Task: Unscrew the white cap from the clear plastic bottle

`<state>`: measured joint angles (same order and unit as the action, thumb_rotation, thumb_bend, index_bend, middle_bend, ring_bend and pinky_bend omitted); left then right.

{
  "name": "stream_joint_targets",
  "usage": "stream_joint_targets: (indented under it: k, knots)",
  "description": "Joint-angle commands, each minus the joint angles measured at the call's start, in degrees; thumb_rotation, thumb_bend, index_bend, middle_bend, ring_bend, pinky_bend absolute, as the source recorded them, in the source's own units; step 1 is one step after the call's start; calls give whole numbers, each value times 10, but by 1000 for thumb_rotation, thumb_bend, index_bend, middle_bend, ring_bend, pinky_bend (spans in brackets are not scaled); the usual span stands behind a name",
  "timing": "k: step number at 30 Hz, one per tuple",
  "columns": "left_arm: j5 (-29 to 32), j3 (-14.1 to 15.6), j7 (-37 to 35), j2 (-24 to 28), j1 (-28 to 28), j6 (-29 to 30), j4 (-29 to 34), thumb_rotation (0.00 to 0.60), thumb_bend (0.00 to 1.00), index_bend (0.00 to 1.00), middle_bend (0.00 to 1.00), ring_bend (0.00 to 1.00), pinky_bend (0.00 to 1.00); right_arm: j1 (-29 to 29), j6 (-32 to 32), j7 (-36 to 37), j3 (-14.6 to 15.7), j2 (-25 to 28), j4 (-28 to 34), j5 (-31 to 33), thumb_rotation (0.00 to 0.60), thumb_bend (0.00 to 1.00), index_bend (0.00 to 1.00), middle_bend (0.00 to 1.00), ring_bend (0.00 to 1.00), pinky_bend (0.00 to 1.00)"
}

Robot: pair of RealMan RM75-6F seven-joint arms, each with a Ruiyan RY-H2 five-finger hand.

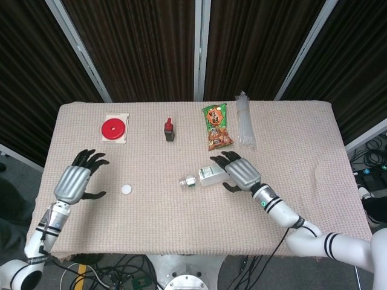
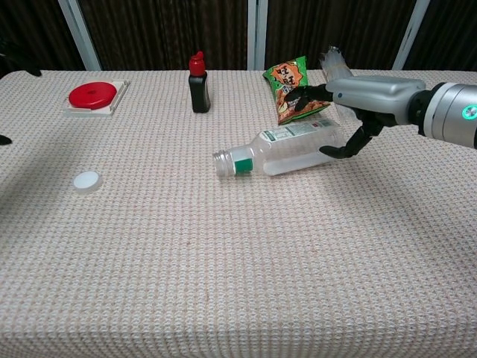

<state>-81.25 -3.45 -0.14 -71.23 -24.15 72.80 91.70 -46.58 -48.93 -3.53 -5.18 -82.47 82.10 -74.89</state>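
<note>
The clear plastic bottle (image 1: 202, 177) (image 2: 283, 153) lies on its side on the table, capless, its open neck pointing left. The white cap (image 1: 126, 189) (image 2: 86, 180) rests alone on the cloth, well to the bottle's left. My right hand (image 1: 239, 173) (image 2: 358, 101) hovers over the bottle's base end with fingers spread; the thumb reaches down beside the base, and nothing is gripped. My left hand (image 1: 75, 182) is open, fingers apart, lifted left of the cap and apart from it.
Along the back of the table stand a red disc on a white tray (image 1: 114, 129) (image 2: 92, 95), a dark sauce bottle with a red top (image 1: 169, 130) (image 2: 198, 73), a green snack bag (image 1: 217, 125) (image 2: 287, 78) and a clear packet of sticks (image 1: 243, 119).
</note>
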Motion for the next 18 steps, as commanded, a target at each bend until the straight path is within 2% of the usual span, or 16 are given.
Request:
stream_joint_targets:
  k: [1, 4, 10, 14, 18]
  knots:
    - [-6, -1, -24, 35, 32, 40, 1, 600, 90, 242, 129, 30, 17, 32, -52, 4, 0, 39, 31, -18, 600, 311, 0, 126, 0, 80]
    - [0, 1, -36, 54, 62, 74, -8, 600, 90, 242, 129, 30, 17, 71, -105, 7, 7, 81, 61, -26, 600, 313, 3, 150, 3, 85]
    - [17, 19, -42, 72, 127, 127, -22, 600, 90, 243, 129, 31, 17, 166, -226, 10, 29, 147, 114, -42, 600, 324, 93, 182, 46, 119]
    - [12, 31, -36, 74, 162, 160, -12, 600, 91, 244, 129, 31, 17, 218, -295, 14, 40, 164, 136, -60, 600, 326, 93, 181, 45, 119]
    - [-2, 40, -27, 72, 188, 189, 4, 600, 90, 244, 129, 30, 17, 256, -334, 3, 51, 171, 147, -71, 600, 327, 93, 182, 45, 119]
